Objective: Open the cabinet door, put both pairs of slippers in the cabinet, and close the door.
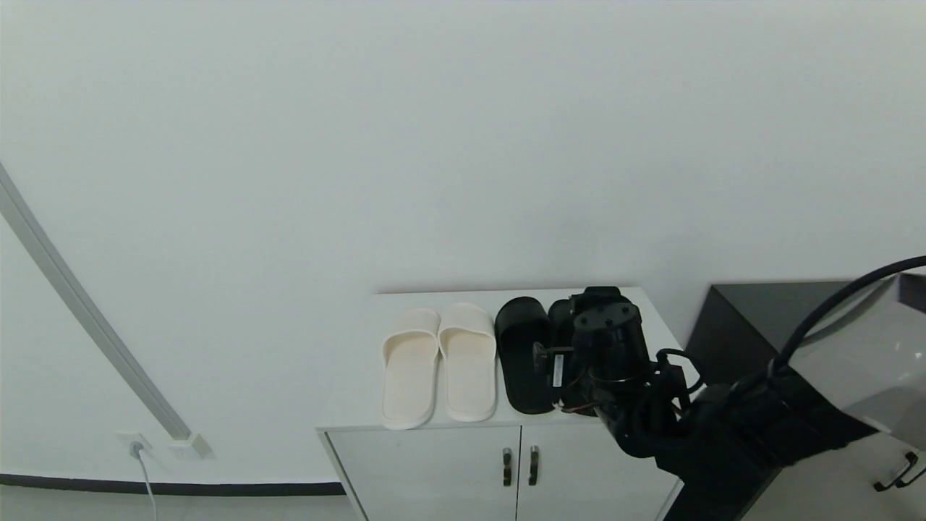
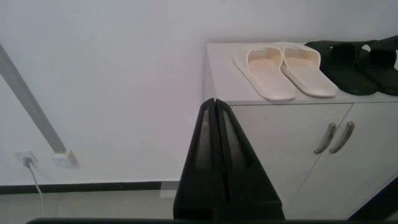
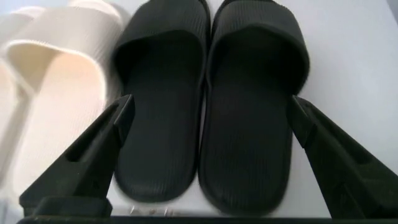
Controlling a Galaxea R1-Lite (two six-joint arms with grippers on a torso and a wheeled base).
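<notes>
Left end effector [image 2: 215, 102], pinched shut and empty, hangs beside the cabinet [image 1: 362, 391]. On its top sit the cream slippers [image 1: 439, 365], then the black slippers [image 1: 522, 354], straddled by the wide-open, empty right end effector [image 3: 211, 102]. Closing on both (the doors [image 1: 434, 470] are shut) could squeeze one slipper out and drop it.

Two pairs of slippers lie on the cabinet [image 1: 354, 405], the left pair [image 1: 439, 365] just beside the right pair [image 1: 522, 354]. The door handles [image 1: 519, 465] sit below, at the front.

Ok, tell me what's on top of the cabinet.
Cream slippers and black slippers, side by side. From the head view, the open right gripper covers part of the black ones.
</notes>
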